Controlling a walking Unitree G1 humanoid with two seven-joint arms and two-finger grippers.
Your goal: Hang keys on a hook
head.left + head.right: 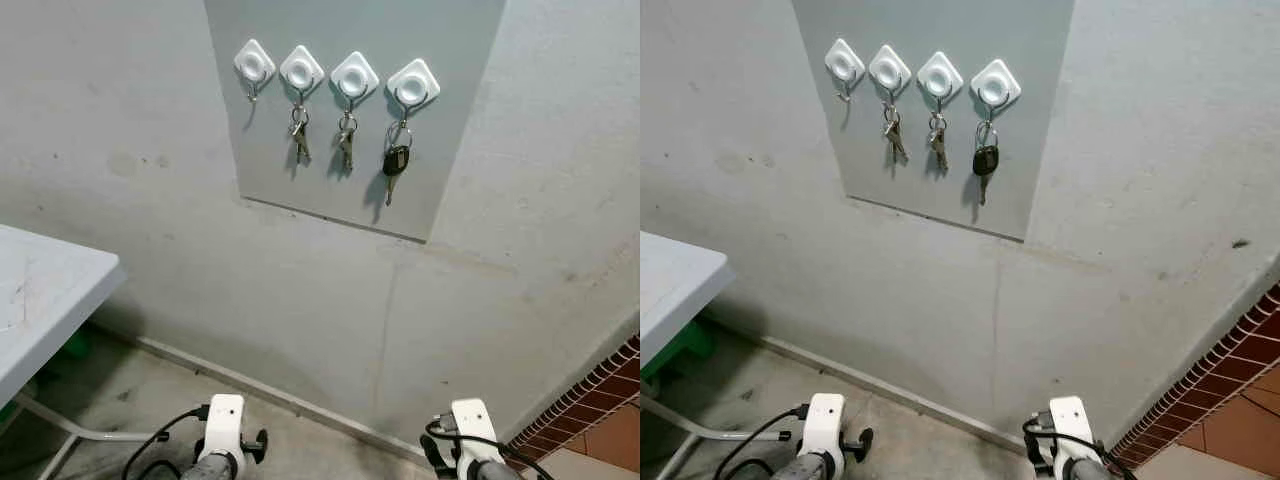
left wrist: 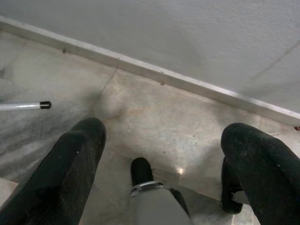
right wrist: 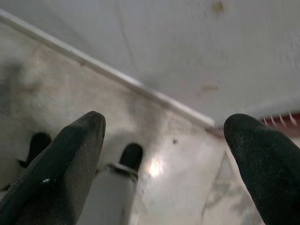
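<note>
A grey panel [image 1: 300, 160] on the wall carries a row of white diamond-shaped hooks. The leftmost hook [image 1: 254, 64] is bare. The second hook [image 1: 301, 70] and the third hook [image 1: 354, 78] each hold silver keys [image 1: 299, 135]. A black car key [image 1: 395, 162] on a ring hangs from the rightmost hook [image 1: 413, 83]. Both arms hang low at the bottom of the head views, far below the panel. The left gripper [image 2: 164, 145] is open over the floor with nothing between its fingers. The right gripper [image 3: 164, 140] is open too, pointing at the floor by the wall's base.
A white folding table [image 1: 45, 290] stands at the left, its metal leg [image 1: 80, 430] reaching toward the left arm. A skirting strip [image 1: 260, 390] runs along the wall's foot. Red brick tiles [image 1: 600, 400] lie at the right. The floor is pale concrete.
</note>
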